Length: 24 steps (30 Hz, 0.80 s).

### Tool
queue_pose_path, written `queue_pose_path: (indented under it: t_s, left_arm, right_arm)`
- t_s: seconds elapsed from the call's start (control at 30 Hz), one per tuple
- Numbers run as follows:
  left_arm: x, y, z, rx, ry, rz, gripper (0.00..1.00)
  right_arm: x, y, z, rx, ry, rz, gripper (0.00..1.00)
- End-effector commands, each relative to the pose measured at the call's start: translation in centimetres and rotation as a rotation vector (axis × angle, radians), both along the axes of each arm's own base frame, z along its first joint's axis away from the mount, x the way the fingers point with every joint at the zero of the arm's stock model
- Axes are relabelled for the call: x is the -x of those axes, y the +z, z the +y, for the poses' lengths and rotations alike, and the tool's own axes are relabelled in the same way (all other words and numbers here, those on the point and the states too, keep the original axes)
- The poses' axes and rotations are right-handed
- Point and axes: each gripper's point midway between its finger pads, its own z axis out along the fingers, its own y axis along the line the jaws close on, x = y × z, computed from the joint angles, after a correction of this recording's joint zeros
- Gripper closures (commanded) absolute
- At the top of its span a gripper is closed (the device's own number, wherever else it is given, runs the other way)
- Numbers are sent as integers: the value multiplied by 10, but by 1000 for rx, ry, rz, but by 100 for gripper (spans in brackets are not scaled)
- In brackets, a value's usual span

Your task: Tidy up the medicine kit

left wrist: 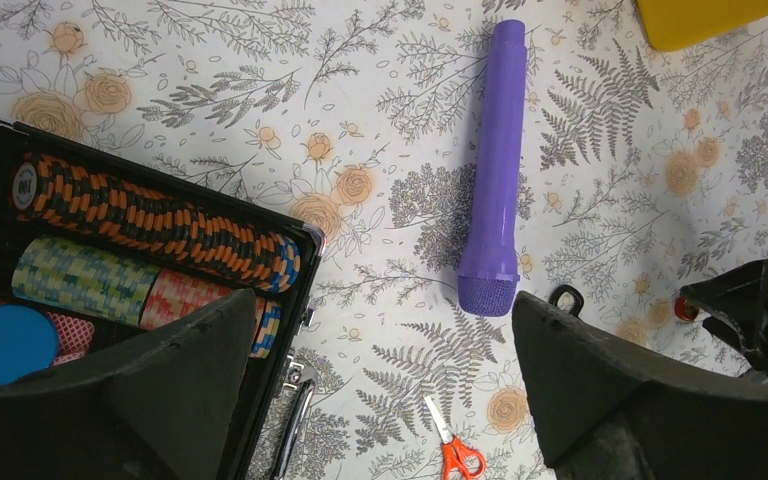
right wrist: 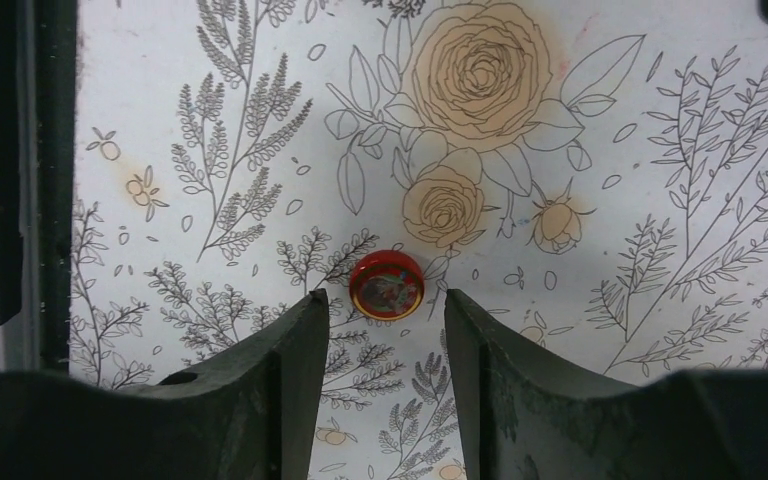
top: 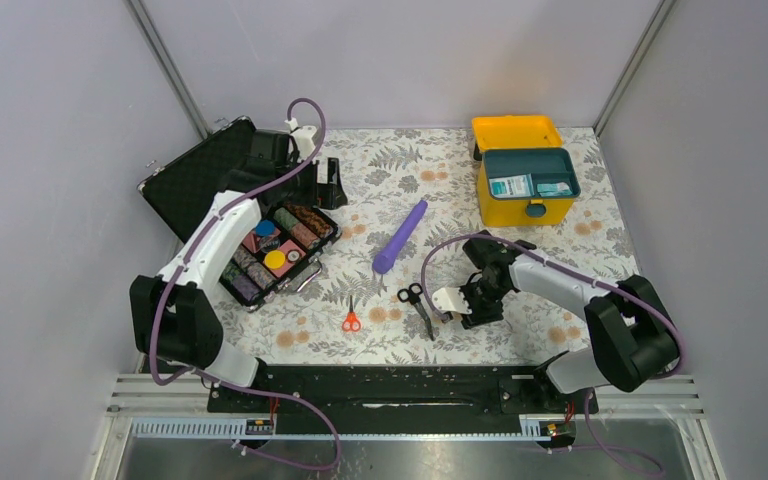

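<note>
Floral tabletop (top: 400, 180), near to far: right fingers (right wrist: 270, 380) part-spread, flanking a small red tin (right wrist: 387, 284) without touching; left fingers (left wrist: 180, 380) wide apart, empty, by black case (top: 185, 180), one chip (left wrist: 25, 186) marked "100"; medicine kit (top: 525, 205) far right, lid open.

This is a robotics lab test cell rather than a home. Plain grey panel walls (top: 50, 150) close it in on three sides, joined by bare aluminium posts (top: 165, 65). Two robot arms, left (top: 215, 235) and right (top: 560, 280), are bolted to a black base plate (top: 390, 385) on slotted metal rails (top: 160, 402) at the near edge of a flower-printed bench (top: 380, 345). Purple cables (top: 307, 100) loop along them. Unrelated props lie about: a purple toy microphone, a black case (top: 190, 175) and scissors (top: 351, 320).
</note>
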Motion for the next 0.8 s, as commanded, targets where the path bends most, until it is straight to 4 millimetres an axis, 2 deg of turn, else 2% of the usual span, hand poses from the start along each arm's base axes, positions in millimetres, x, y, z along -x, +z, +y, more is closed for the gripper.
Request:
queue_pose_path:
  t_s: [0.0,0.27,0.53,0.77]
  left_arm:
    - [0,29,-4,43,-14,-93,2]
    - [-2,24,-5,48,-15,-80,2]
    - [-6,22,-8,61,-13,-70,2]
    - [-8,17,-11,75,-13,-54,2]
  right_arm:
    - [-2,-4,3,12,-32,-13,48]
    - [3,-7,1,34,-8,-20,52]
    - [1,-17,-2,96,18,-70,68]
    - [-2,-20,-2,107,-3,-111,64]
